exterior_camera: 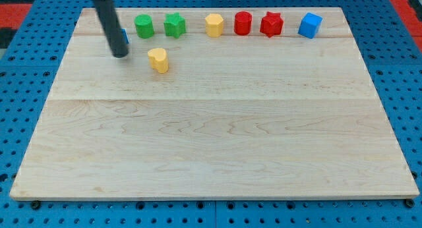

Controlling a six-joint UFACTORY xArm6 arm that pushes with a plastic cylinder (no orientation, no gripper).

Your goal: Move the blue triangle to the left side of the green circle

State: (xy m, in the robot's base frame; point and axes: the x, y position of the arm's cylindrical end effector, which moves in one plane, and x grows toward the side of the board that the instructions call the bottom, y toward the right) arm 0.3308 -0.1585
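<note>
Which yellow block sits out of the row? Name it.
The yellow block near my tip: it sits below the row, alone. The other yellow block stays in line at the view's top.

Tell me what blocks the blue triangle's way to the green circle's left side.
Nothing visible does. The blue triangle, mostly hidden behind my rod, already sits just left of the green circle; my tip is right beside it.

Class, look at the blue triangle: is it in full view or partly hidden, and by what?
Partly hidden. Only a blue sliver shows beside the dark rod, left of the green circle; my tip rests just below it.
</note>
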